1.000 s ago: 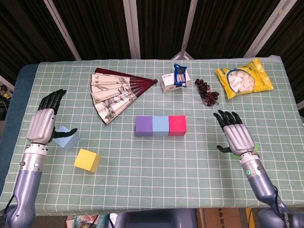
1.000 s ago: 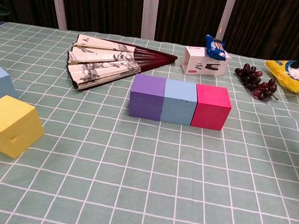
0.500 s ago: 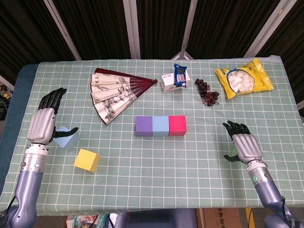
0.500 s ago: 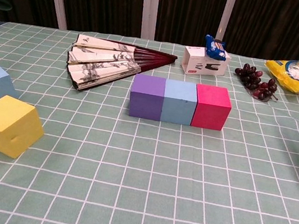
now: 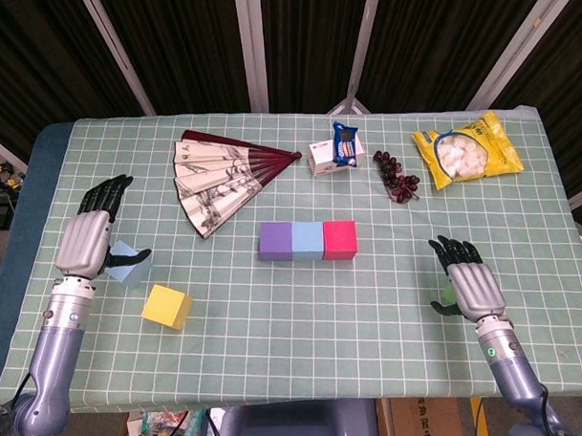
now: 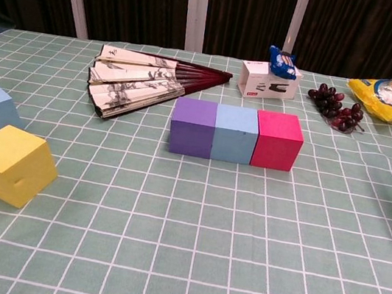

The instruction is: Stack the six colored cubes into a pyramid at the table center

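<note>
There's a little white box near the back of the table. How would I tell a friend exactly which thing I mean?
Start at the open paper fan spread across the back of the green checked table, then follow its dark handle toward the dark grapes. The white box stands between them, behind the row of three cubes. It alone carries a blue packet on top.
</note>
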Action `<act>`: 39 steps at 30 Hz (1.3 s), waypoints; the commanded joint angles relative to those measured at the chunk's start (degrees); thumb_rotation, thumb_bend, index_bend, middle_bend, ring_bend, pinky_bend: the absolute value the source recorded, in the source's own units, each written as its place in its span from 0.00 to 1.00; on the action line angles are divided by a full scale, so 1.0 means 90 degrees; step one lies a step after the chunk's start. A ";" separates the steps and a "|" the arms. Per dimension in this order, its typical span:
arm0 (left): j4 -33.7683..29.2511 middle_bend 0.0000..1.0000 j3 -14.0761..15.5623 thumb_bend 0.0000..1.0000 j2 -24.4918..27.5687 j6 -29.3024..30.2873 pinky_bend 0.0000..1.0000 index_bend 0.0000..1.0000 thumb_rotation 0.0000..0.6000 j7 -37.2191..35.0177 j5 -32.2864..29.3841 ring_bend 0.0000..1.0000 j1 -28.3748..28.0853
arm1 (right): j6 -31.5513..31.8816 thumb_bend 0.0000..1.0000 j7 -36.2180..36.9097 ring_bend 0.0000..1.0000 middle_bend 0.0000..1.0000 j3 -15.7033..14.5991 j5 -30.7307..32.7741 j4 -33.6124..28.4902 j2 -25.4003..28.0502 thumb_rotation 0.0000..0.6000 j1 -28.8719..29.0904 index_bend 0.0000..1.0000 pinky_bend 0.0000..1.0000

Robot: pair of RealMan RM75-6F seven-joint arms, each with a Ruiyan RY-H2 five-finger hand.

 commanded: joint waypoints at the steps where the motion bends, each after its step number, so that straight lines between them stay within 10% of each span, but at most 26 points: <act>1: 0.0018 0.04 0.0060 0.12 -0.0011 -0.0049 0.00 0.00 1.00 0.0046 0.0063 0.03 -0.0020 | 0.0032 0.21 0.0083 0.00 0.02 -0.0025 -0.0197 0.0153 0.0007 1.00 -0.0085 0.00 0.00; 39: -0.0071 0.16 0.1752 0.05 0.1658 -0.2959 0.00 0.00 1.00 -0.0203 0.1952 0.03 -0.0512 | 0.0546 0.21 0.0502 0.00 0.02 0.0527 -0.0869 0.0561 0.0158 1.00 -0.0696 0.00 0.00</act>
